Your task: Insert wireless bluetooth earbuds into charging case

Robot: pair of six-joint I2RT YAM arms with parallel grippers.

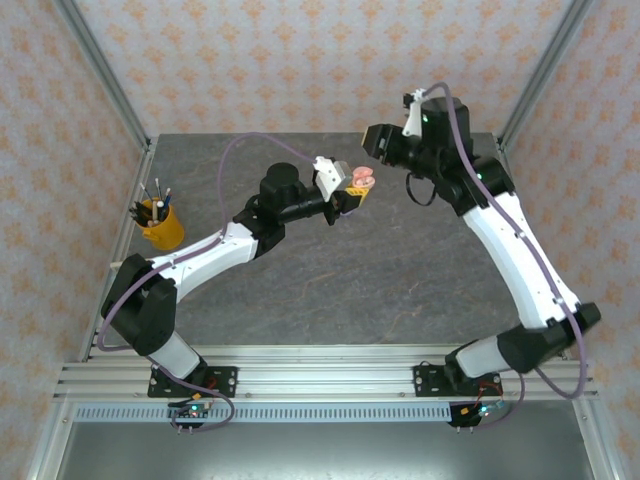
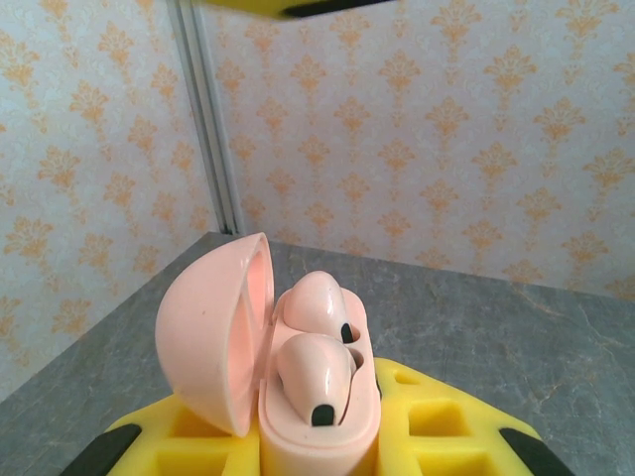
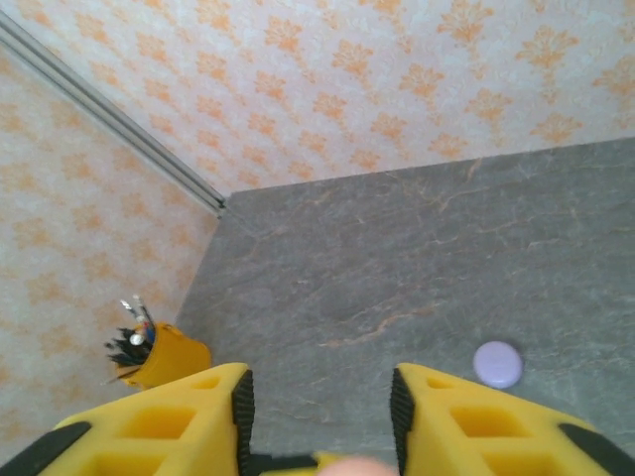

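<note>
Bright, even, diffuse light falls from above the table (image 1: 380, 270); nothing looks dim or burnt out. On the table's grey top the arms throw only faint, soft-edged shadows, and the lilac case (image 3: 496, 364) lying on it has a thin dark rim beneath. Held above the table, the pink charging case (image 2: 213, 337) is sharp, with a mild sheen on its open lid, while the yellow fingers (image 2: 466, 446) of the left gripper (image 2: 317, 426) are soft. The right gripper (image 3: 319, 397) looks equally blurred, a pinkish smear between its fingers. Behind the table, the aluminium corner post (image 2: 208, 119) leans from wide-angle distortion.
</note>
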